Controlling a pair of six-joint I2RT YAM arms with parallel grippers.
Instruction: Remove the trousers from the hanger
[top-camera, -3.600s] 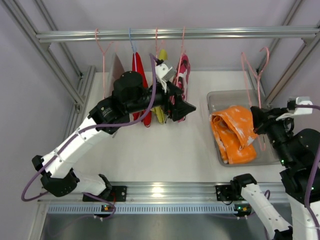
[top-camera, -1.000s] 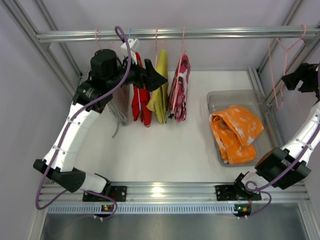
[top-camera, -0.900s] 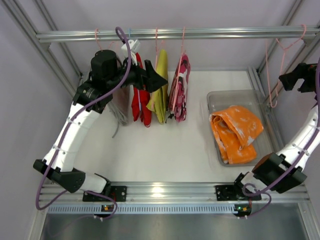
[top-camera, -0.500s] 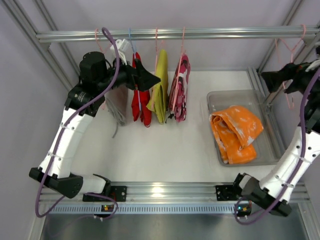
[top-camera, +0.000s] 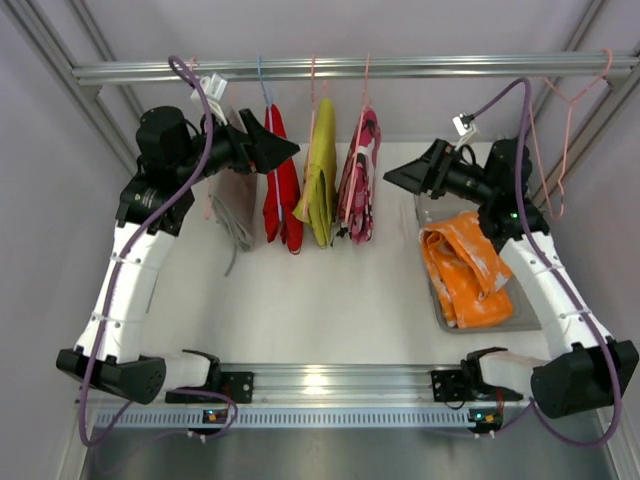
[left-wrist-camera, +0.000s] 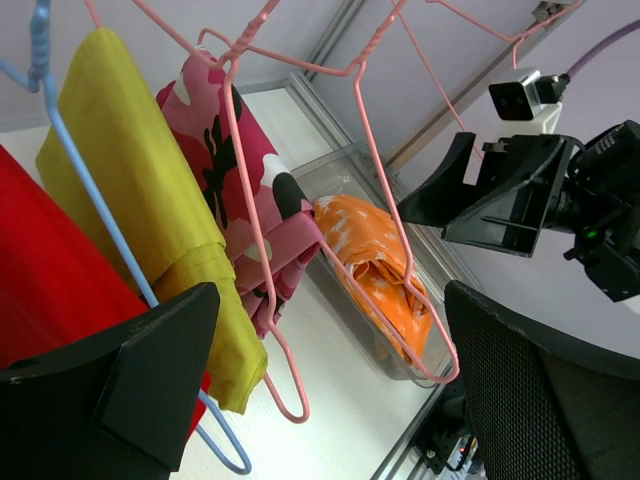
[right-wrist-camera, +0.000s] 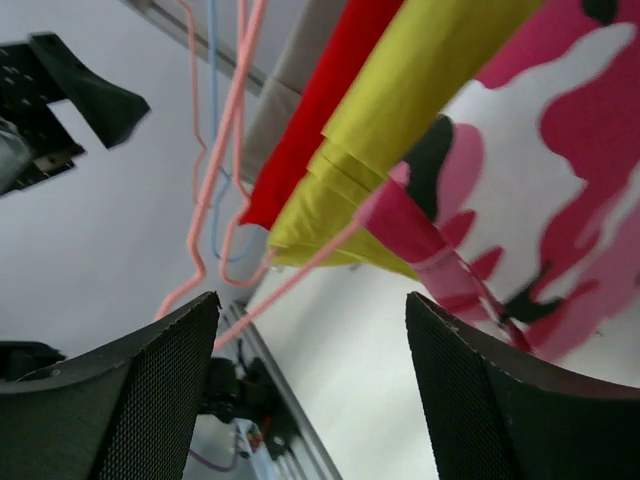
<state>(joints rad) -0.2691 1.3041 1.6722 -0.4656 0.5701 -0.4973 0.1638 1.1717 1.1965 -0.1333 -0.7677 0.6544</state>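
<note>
Jaws, left: spread wide with nothing between them, held up near the rail (top-camera: 400, 68) beside the red garment (top-camera: 283, 175) on its blue hanger (left-wrist-camera: 95, 215). Jaws, right: spread too and empty, pointing from the right at the pink camouflage trousers (top-camera: 360, 175), near but not touching. Those trousers hang over a pink wire hanger (left-wrist-camera: 255, 215) on the rail. They are the rightmost of four hung pieces: grey garment (top-camera: 235, 205), red, yellow-green garment (top-camera: 322, 170), then camouflage. Orange trousers (top-camera: 470, 265) with white blotches lie crumpled in the clear bin (top-camera: 500, 325) on the tabletop (top-camera: 330, 300), partly under my right arm. Bare pink hanger (top-camera: 575, 95) hangs at far right.
</note>
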